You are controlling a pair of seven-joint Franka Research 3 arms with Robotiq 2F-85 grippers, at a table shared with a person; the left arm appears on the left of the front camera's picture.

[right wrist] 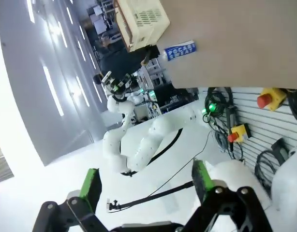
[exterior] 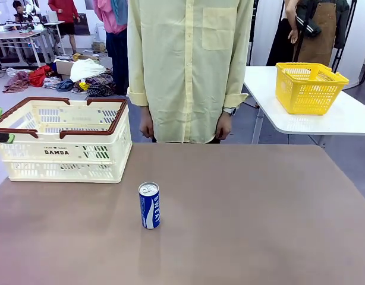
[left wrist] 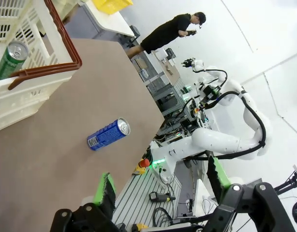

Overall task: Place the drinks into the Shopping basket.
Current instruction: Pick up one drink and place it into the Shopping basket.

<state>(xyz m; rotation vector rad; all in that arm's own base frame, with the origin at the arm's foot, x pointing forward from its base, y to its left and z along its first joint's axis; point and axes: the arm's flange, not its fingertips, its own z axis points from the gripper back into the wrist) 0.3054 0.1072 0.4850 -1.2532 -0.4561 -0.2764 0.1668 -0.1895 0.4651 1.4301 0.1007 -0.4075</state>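
Note:
A blue drink can (exterior: 149, 205) with white lettering and a silver top stands upright on the brown table, in front of the person. It also appears as the blue can (left wrist: 109, 134) and the blue can (right wrist: 180, 50) in the wrist views. The dark green can (left wrist: 12, 59) sits inside the cream Shopping basket (exterior: 56, 152), by its brown rim (left wrist: 61, 34). My left gripper (left wrist: 163, 183) is open and empty, beside the basket's left end, its fingertips (exterior: 3, 138) showing at the picture's edge. My right gripper (right wrist: 146, 183) is open and empty, well off the table's near edge.
A person in a pale yellow shirt (exterior: 188, 65) stands at the far edge, hands down at their sides. A bright yellow basket (exterior: 309, 87) rests on a white side table (exterior: 349, 119) at back right. Bare brown tabletop (exterior: 260, 214) surrounds the blue can.

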